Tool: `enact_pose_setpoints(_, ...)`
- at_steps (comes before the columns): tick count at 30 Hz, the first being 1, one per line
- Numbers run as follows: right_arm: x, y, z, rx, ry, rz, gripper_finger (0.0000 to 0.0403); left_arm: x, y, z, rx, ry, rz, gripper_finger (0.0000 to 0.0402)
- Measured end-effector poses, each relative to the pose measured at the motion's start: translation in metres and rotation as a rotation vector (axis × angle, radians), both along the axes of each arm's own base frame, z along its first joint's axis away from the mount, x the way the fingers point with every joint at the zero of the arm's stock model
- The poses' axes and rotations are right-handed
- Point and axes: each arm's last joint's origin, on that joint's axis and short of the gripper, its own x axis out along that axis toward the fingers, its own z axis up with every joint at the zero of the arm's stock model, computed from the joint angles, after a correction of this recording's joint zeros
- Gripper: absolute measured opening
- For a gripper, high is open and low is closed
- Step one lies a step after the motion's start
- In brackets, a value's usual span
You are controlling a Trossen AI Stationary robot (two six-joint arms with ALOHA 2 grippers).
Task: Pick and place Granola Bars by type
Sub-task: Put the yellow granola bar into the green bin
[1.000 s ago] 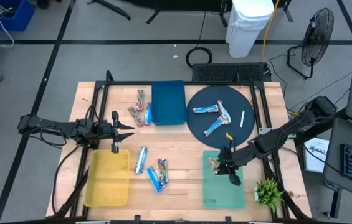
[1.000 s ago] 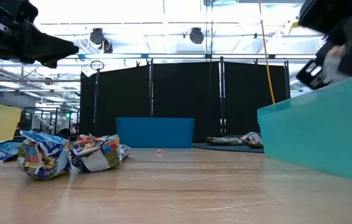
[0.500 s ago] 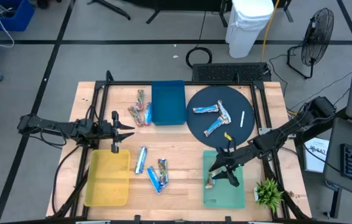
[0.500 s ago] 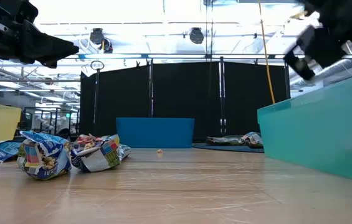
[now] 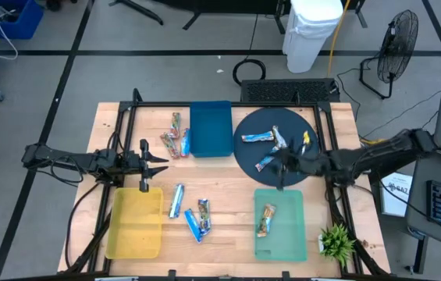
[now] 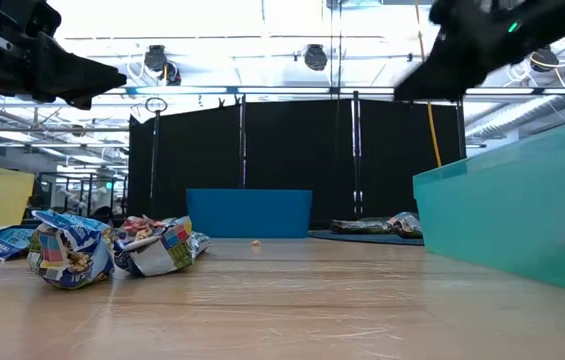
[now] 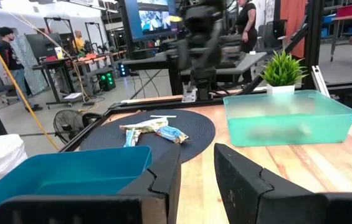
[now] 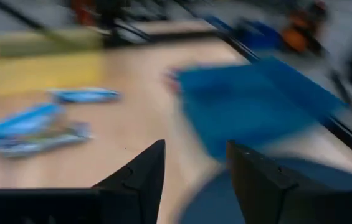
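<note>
**Right hand empty over the dark mat, one bar in the green tray**

The right hand [image 5: 280, 162] hangs above the round dark mat [image 5: 247, 160], its fingers [image 8: 141, 171] spread with nothing between them. A reddish-brown granola bar [image 5: 265, 219] lies in the green tray [image 5: 292, 242]. Blue-and-white bars [image 5: 257, 136] rest on the mat. More bars sit on the wooden counter [image 5: 228, 211]: three just beside the blue tray [image 5: 211, 129], others [image 5: 197, 218] near the yellow tray [image 5: 135, 226]. The left hand [image 5: 154, 163] waits above the yellow tray's far edge, fingers [image 7: 241, 180] parted and empty.
</note>
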Motion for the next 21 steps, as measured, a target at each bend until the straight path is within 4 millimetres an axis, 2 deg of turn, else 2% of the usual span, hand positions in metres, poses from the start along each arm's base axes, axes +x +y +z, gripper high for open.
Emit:
enact_pose_setpoints(5,-0.018,-0.051,-0.016,0.135,0.213,-0.356,0.0186,0.0,0.0,0.0,0.0,0.0,0.0,0.0102)
enact_pose_setpoints(9,-0.033,-0.077,-0.032,0.256,0.344,-0.54,0.0202,0.0,0.0,0.0,0.0,0.0,0.0,0.0102)
enact_pose_setpoints(14,-0.037,-0.09,-0.048,0.334,0.366,-0.592,0.0207,0.0,0.0,0.0,0.0,0.0,0.0,0.0102)
enact_pose_setpoints(21,-0.036,-0.092,-0.076,0.387,0.42,-0.576,0.0202,0.0,0.0,0.0,0.0,0.0,0.0,0.0102)
